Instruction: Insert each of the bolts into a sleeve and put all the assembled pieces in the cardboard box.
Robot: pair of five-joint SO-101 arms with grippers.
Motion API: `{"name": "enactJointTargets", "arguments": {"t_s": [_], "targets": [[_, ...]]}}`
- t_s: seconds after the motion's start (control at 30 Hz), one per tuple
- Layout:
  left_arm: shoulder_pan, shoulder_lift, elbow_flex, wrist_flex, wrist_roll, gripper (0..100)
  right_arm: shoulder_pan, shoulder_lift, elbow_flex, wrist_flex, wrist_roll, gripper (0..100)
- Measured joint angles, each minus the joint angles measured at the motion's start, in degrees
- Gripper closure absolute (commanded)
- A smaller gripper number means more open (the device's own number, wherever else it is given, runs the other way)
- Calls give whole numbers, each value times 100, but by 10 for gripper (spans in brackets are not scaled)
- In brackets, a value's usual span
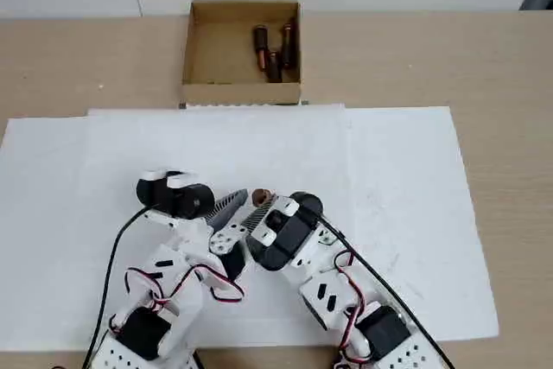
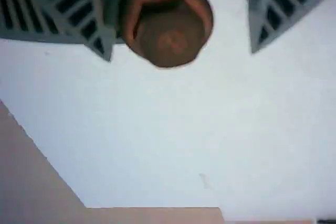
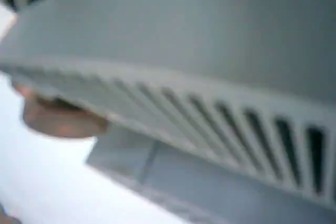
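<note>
A copper bolt (image 1: 261, 197) with a dark sleeve behind its head sits mid-table on the white paper, where both grippers meet. In the left wrist view the bolt head (image 2: 168, 24) faces the camera between my left gripper's (image 2: 178, 51) open jaws. It touches one ribbed finger (image 2: 79, 14), and a gap separates it from the other finger (image 2: 278, 9). My left gripper (image 1: 235, 206) comes in from the left. My right gripper (image 1: 262, 213) presses in from the right, with the copper piece (image 3: 58, 116) just beyond it. Its hold is hidden.
The cardboard box (image 1: 194, 49) stands at the back of the table, just past the white paper (image 1: 406, 179), with a few copper-and-dark assembled pieces (image 1: 272, 49) in its right side. Bare paper lies between the grippers and the box.
</note>
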State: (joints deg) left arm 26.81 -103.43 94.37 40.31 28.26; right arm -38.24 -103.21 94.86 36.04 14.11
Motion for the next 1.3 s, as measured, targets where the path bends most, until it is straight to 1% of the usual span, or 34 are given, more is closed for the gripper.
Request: {"name": "enactJointTargets", "arguments": {"t_s": [0.07,0.27,0.37,0.4,0.5,0.53,0.57,0.7,0.77,1.07,1.2,1.3], "targets": [[-9,0,-79,53,0,841,0,0,0,0,0,996],[-114,0,-624,554,0,844,9,0,0,0,0,996],[-105,0,-853,607,0,853,9,0,0,0,0,996],[-105,0,-923,607,0,872,9,0,0,0,0,996],[-123,0,-1029,607,0,980,9,0,0,0,0,996],[-193,0,-1037,607,0,999,9,0,0,0,0,996],[-299,0,-1037,607,0,987,9,0,0,0,0,996],[-774,0,-1037,624,-44,995,62,0,0,0,0,996],[-1037,0,-905,624,-273,995,211,0,0,0,0,996],[-2101,0,-123,624,-1829,995,1037,0,0,0,0,996],[-2356,0,202,624,-2497,995,1495,0,0,0,-413,996],[-2409,0,211,624,-2664,995,1864,0,0,185,-668,996]]}}
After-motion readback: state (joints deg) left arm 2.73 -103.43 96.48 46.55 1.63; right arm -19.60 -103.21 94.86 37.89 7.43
